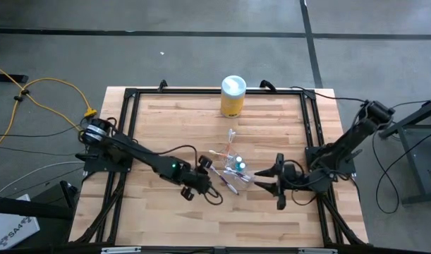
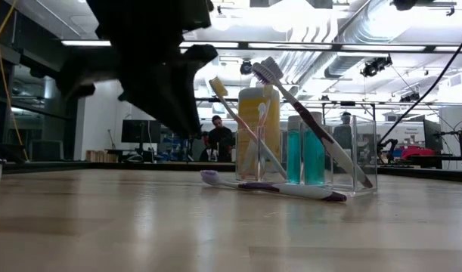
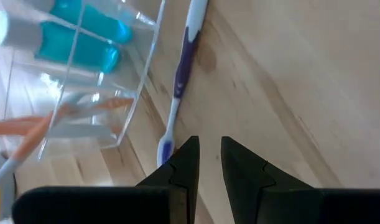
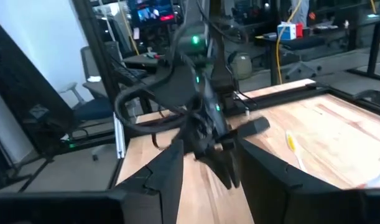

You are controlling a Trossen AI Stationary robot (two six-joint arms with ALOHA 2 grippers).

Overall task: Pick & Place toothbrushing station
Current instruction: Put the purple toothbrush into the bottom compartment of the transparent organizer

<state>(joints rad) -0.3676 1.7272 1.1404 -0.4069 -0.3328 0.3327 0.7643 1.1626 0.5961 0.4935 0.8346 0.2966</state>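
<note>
A clear plastic cup [image 1: 238, 168] with compartments stands mid-table, holding two blue tubes [image 3: 78, 46] and toothbrushes [image 2: 306, 113] that lean on its rim, one of them orange [image 3: 28, 134]. A purple-and-white toothbrush [image 3: 180, 68] lies flat on the wood along the cup's near side. My left gripper [image 3: 208, 146] hangs above the table just left of the cup, pointing down at a slant. Its fingers are a narrow gap apart with bare wood between them, beside that brush's end. My right gripper [image 1: 261, 180] stands partly open right of the cup, holding nothing.
A yellow canister with a white lid [image 1: 233, 97] stands near the table's far edge. A black frame [image 1: 130, 127] runs around the wooden top. Bare wood lies along the table's near side [image 1: 222, 226]. A person shows in the room behind [image 2: 219, 136].
</note>
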